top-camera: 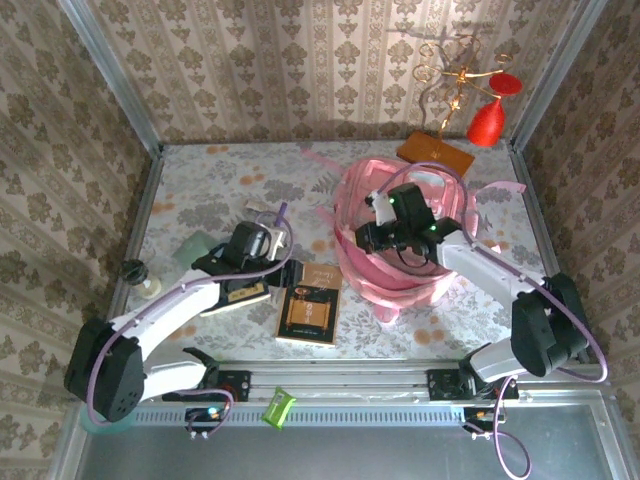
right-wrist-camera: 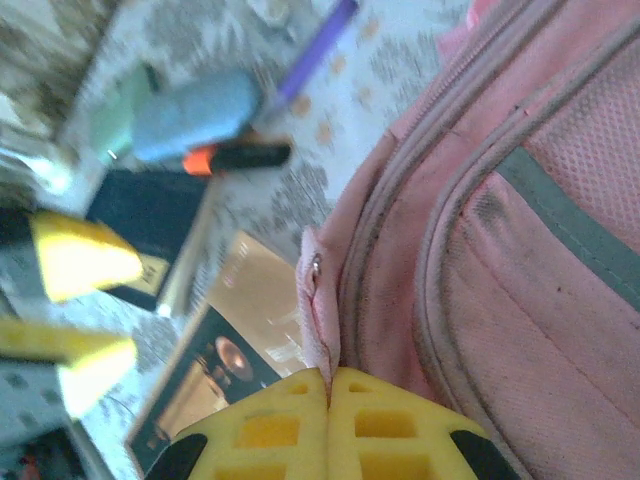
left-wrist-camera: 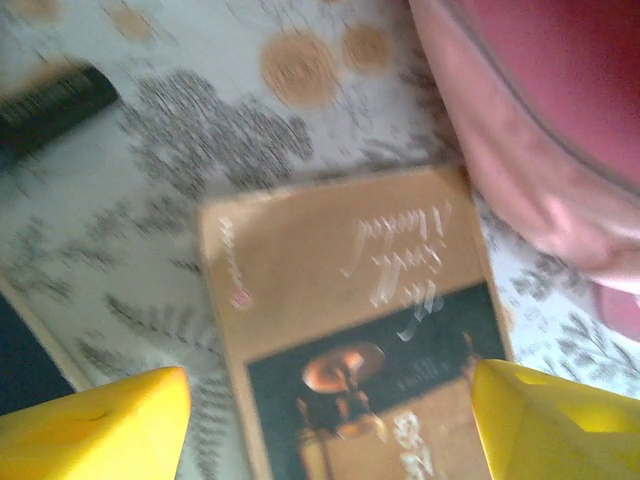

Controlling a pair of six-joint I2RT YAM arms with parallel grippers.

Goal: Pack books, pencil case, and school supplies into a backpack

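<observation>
Floral tablecloth [top-camera: 200, 190], wallpapered walls [top-camera: 280, 70]; left hand [left-wrist-camera: 325, 410] spread, right hand [right-wrist-camera: 328, 395] pressed together.

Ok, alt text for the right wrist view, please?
The right claw, shut, pinches a pink zip tab on the pink backpack. Beyond it on the table lie a brown book, a navy book, a purple pen and a black-and-orange pen.

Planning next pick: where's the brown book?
Top view: the brown book lies flat at centre front, between the navy book and the backpack.
</observation>
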